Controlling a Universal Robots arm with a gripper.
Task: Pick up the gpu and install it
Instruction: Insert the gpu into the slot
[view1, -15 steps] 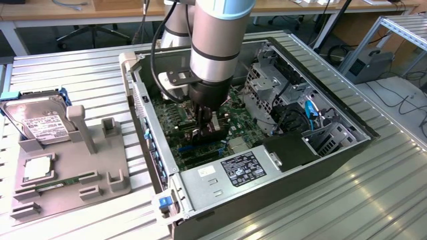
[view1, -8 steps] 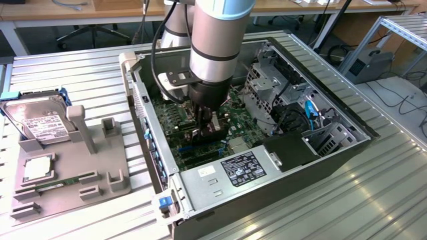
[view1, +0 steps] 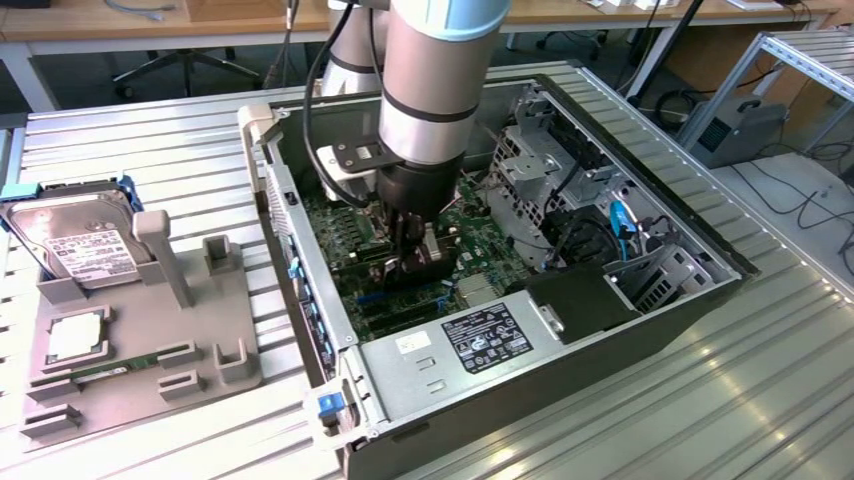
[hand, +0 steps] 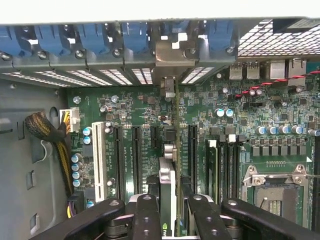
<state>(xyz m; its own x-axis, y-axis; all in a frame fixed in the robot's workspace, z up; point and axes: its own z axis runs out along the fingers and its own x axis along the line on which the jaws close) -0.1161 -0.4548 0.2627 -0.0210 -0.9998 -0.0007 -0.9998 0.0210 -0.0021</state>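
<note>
My claw (view1: 416, 262) is down inside the open case (view1: 694, 300), clenched on the gpu (hand: 170, 187), which I hold edge-on above the motherboard (hand: 220, 125). In the wrist view the card stands upright between my fingers (hand: 145, 215), a thin green board with a black block, running along the black slots (hand: 136, 150) toward the rear wall, where its pale bracket (hand: 172, 55) sits among the blue slot clips (hand: 95, 37). I cannot tell whether its lower edge is seated in a slot or just over it. A white slot (hand: 99, 160) lies to one side of the card, and the empty CPU socket (hand: 272, 192) to the other. In the exterior view, the case lies on its side on the ribbed metal counter (view1: 160, 150). On the exterior view's left, well apart from the case, a grey holder (view1: 174, 300) carries a hard drive (view1: 83, 240) and a memory stick (view1: 114, 368).
</note>
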